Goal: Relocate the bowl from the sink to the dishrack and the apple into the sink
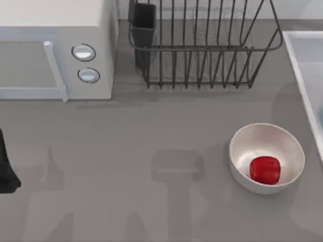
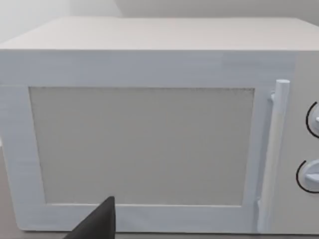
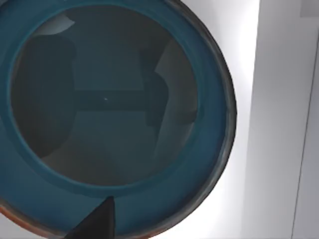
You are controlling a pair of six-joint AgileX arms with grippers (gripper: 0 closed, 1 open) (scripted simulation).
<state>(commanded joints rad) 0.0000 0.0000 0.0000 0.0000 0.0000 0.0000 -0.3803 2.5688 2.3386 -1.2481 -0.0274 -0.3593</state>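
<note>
The teal-blue bowl [image 3: 114, 99] with its orange-red band lies in the pale sink [image 3: 279, 124], seen straight down in the right wrist view. My right gripper hovers open above it. One dark fingertip [image 3: 99, 221] stands over the bowl's rim, and the shadow of two spread fingers falls inside the bowl. The red apple [image 1: 265, 170] rests in a plain white bowl [image 1: 252, 141] at the table's front right. The dark wire dishrack [image 1: 202, 48] stands at the back, and the sink's rim [image 1: 302, 70] runs along the right edge. My left arm [image 1: 6, 171] is parked at the left edge.
A white microwave [image 1: 55, 50] fills the back left, its door and handle [image 2: 271, 149] close in front of my left gripper's fingertip [image 2: 99, 224]. A black cutlery cup [image 1: 144, 22] sits at the rack's left corner. Grey tabletop [image 1: 126, 151] lies between microwave and white bowl.
</note>
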